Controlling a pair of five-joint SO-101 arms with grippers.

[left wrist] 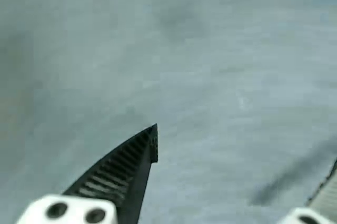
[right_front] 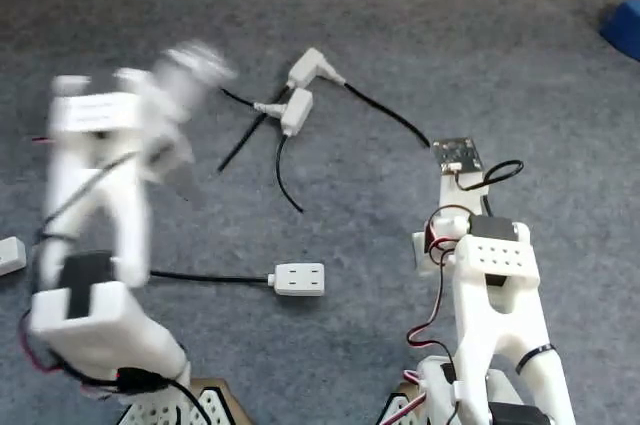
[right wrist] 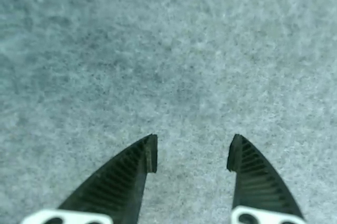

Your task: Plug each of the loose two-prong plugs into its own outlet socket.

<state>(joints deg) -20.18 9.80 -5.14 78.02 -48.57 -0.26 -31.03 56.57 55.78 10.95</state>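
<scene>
Two white two-prong plugs lie on the grey carpet at the back middle, one (right_front: 310,68) angled with its black cord running right, the other (right_front: 297,111) just in front of it. A white outlet socket (right_front: 299,278) on a black cord lies in front, between the arms. A second white socket (right_front: 9,255) sits at the left edge. The left arm (right_front: 120,115) is a blur at the left, raised over the carpet. My left gripper (left wrist: 243,150) is open wide over bare carpet. My right gripper (right wrist: 192,153) is open, holding nothing, and the right arm (right_front: 490,275) stands at the front right.
A black cord curves across the carpet from the plugs toward the right arm. A blue object (right_front: 624,29) lies at the back right corner. Bare carpet (right_front: 380,235) lies between the front socket and the right arm.
</scene>
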